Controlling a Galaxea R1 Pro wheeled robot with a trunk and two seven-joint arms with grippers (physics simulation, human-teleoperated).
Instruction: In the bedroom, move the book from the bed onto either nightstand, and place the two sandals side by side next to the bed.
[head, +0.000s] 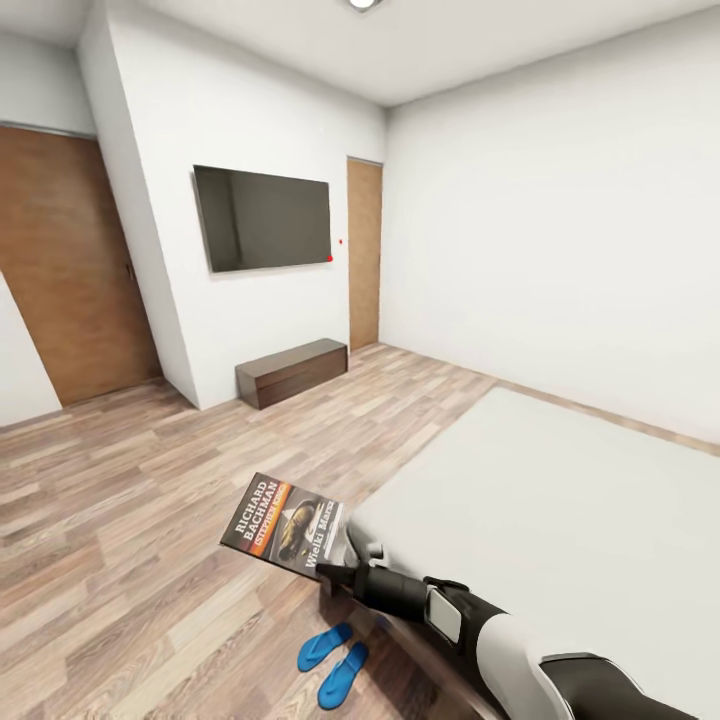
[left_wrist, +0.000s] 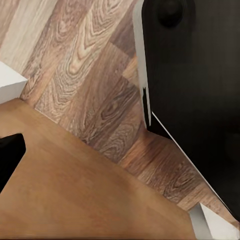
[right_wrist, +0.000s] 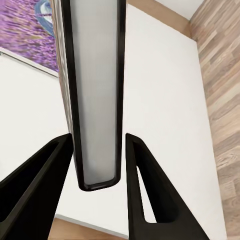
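Your right gripper (head: 345, 572) is clamped on the small thin paperback book (head: 284, 522) with dark cover, orange band and white lettering. In the right wrist view the book's edge (right_wrist: 95, 95) sits between the two black fingers (right_wrist: 147, 190), but only its lower end is in the grip, w/ most of the book sticking out past the tips. That's the main risk: a fast swing or wrist roll could lever it loose, and it'd drop to the wood-plank floor (head: 120, 520).

The book hangs in the air just off the corner of the large low bed's light-grey mattress (head: 560, 500), over the floor. The two bright blue flip-flop sandals (head: 333, 660) lie on the floor just beside that bed corner, side by side and near-parallel. A dropped book, or the base rolling thru there, could knock them apart and undo that half of the job.

No nightstand shows from here, so you'll prob need to turn the base. The long dark-brown low cabinet (head: 291, 371) under the wall TV (head: 263, 217), well apart from the bed, isn't one, so don't put the book there.

Left gripper: looks open; the left wrist view gives floor and dark panels, w/ a black fingertip far out at the left edge.
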